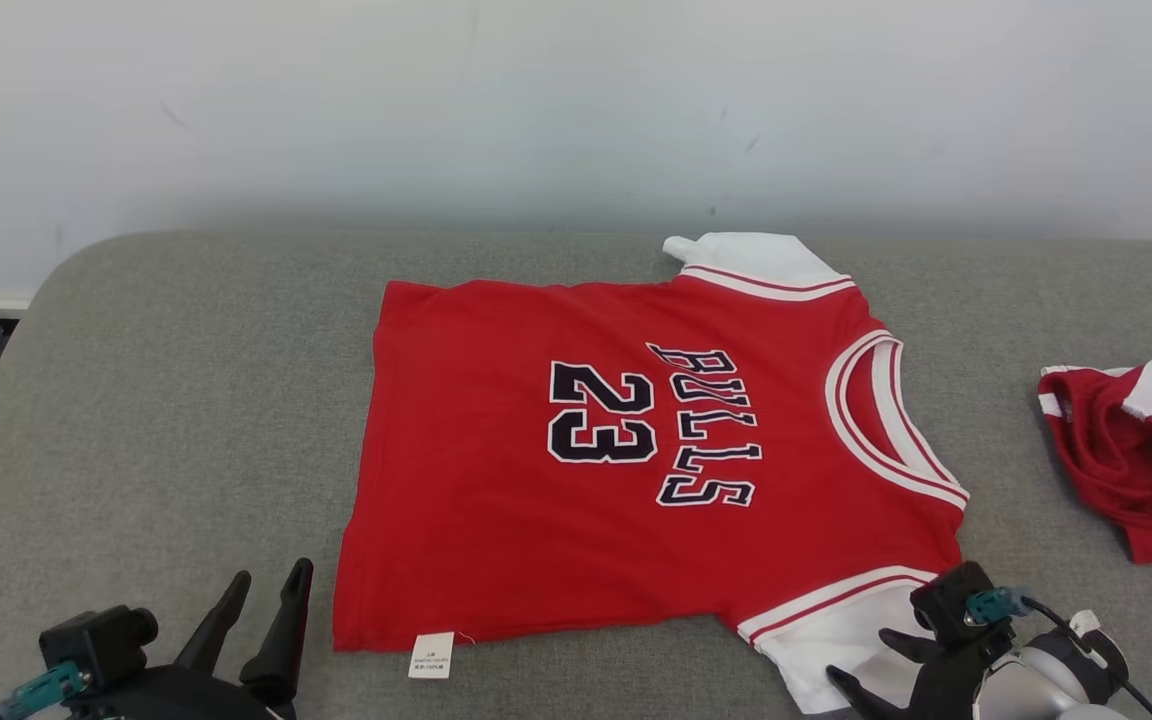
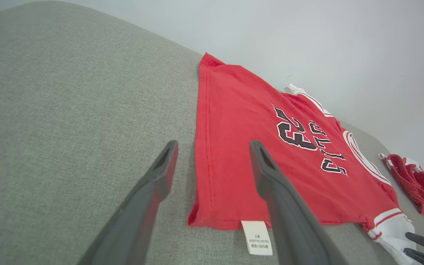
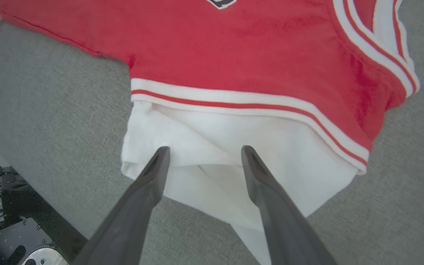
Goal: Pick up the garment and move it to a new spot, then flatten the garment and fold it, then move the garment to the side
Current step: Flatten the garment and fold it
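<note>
Red short-sleeved basketball jersey (image 1: 636, 450) spread flat, not yet folded.
Left pincer (image 2: 214, 145) and right pincer (image 3: 204, 151) both gape; the five-o'clock white sleeve (image 3: 271, 154) (rumpled) may bunch into the fold.

The garment (image 1: 496, 520) is red, lettered "23" and "BULLS" in black edged white, with white sleeves (image 1: 746, 250) and red-white striped trim; its label (image 1: 431, 655) is white. The desk (image 1: 156, 400) is flecked grey. My left end effector (image 2: 214, 143) and right end effector (image 3: 204, 148) are dark grey.
</note>
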{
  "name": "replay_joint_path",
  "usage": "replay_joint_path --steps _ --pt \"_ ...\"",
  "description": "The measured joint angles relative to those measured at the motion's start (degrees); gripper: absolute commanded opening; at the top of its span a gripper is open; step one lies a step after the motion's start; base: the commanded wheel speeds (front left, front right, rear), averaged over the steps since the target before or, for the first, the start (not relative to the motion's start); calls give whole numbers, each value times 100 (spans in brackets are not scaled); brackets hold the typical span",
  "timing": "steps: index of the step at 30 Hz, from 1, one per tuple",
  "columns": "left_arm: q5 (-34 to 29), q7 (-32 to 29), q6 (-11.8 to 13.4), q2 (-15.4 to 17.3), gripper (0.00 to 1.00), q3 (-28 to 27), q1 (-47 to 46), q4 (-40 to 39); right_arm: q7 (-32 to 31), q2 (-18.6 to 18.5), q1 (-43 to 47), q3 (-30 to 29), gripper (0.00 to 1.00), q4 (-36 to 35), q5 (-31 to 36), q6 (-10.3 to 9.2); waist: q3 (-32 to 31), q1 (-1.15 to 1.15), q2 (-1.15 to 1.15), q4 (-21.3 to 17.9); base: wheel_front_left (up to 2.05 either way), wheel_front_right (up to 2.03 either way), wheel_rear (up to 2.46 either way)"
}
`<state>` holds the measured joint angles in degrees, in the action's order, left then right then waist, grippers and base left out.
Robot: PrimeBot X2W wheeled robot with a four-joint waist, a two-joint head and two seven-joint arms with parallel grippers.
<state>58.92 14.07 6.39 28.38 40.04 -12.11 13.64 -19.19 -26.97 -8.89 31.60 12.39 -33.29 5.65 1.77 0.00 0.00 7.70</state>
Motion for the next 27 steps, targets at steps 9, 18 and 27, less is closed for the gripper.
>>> replay_joint_path --steps 9,18,27 --pt "2 0 16 8 100 -42 9 9 -149 -15 -224 56 0 2 36 41 53 0 0 51 0 0 0" --pt "9 1 22 12 100 -71 37 3 -248 62 -137 140 0 -404 -359 91 2 0 0 -86 0 0 0" --pt "1 -41 23 -31 100 -44 32 -9 -460 -105 13 209 100 -631 -382 91 -53 0 0 -164 0 0 0"
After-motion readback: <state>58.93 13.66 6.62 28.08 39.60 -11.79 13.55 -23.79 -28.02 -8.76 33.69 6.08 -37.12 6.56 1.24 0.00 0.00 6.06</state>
